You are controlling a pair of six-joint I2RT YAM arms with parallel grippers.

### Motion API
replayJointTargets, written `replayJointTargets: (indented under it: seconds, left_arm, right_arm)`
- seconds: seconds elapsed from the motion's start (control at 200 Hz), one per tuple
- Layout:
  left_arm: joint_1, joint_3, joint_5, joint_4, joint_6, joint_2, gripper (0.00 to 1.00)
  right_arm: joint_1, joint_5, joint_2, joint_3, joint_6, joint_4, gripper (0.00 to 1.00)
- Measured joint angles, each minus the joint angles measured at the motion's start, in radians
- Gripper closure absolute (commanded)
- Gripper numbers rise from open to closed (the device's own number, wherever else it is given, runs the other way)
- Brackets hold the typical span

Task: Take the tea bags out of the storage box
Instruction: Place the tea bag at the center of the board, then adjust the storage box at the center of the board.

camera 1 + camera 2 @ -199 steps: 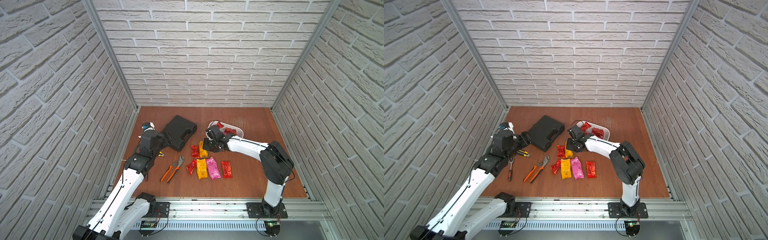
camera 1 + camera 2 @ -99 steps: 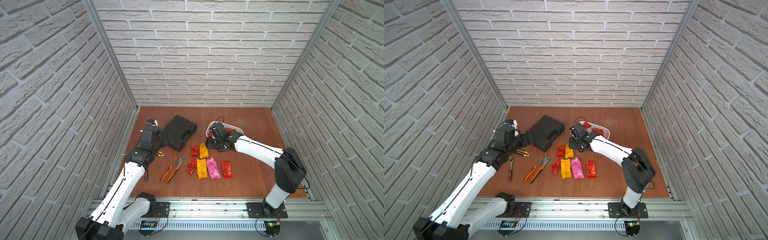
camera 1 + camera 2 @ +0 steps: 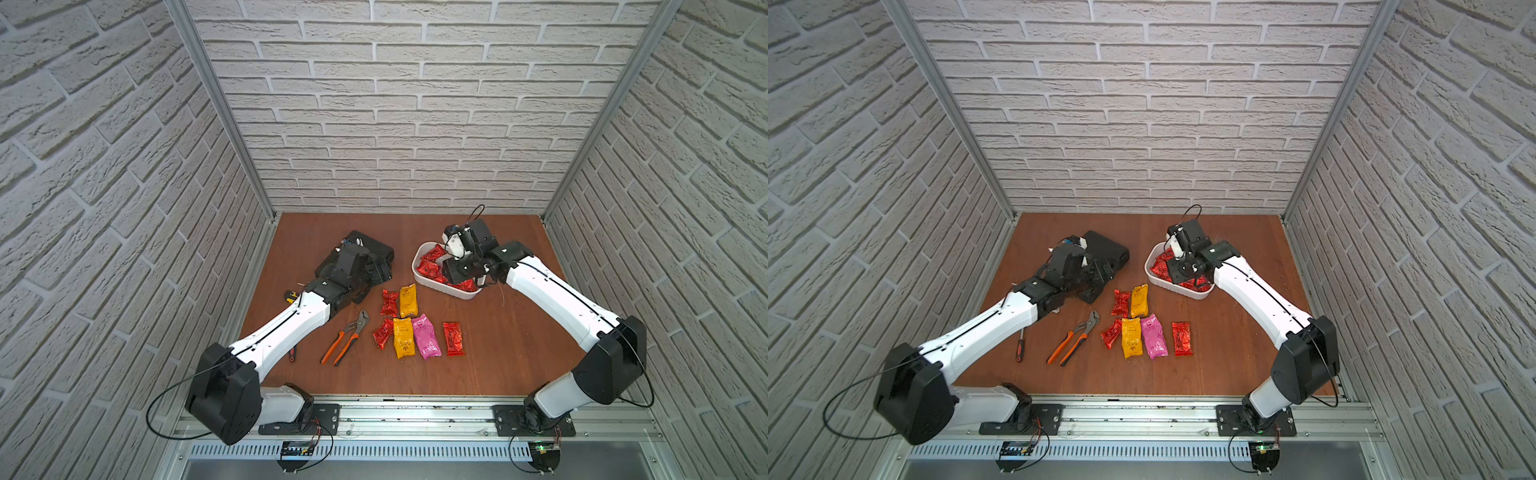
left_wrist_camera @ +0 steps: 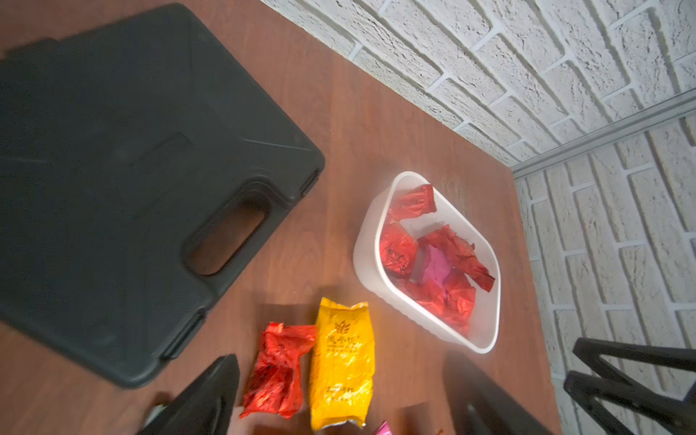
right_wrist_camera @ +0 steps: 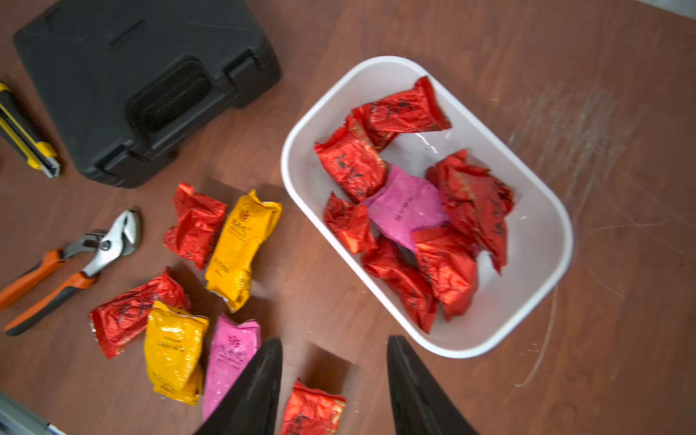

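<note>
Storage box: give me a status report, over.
Left gripper open, empty; right gripper open, empty, by white plastic tub. Red foil sachets and one pink sachet still inside. Black moulded tool case and orange-handled pliers lie clear of tub.

The storage box [image 3: 440,288] sits at the back right of the table [image 3: 498,357], with a heap of tea bags [image 5: 406,211] in it. The tool case [image 3: 1106,249] lies at the back left, well apart from it. In front, between the two, six more tea bags lie on the table: two side by side, then four in a row nearer the front edge. The pliers [image 3: 345,337] lie just left of that row, with a screwdriver [image 3: 1020,349] further left.
</note>
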Motion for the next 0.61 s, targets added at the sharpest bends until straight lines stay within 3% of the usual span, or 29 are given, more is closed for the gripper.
replayJointTargets:
  seconds: [0.24,0.605]
  left_arm:
    - [-0.069,0.127,-0.005,0.047,-0.170,0.209,0.27]
    - [-0.084,0.293,0.011,-0.023,-0.334,0.446,0.35]
  right_arm:
    - [-0.135,-0.025,0.061,0.029,-0.129,-0.063,0.43]
    - [-0.163,-0.070,0.076,0.030,-0.141,-0.061,0.43]
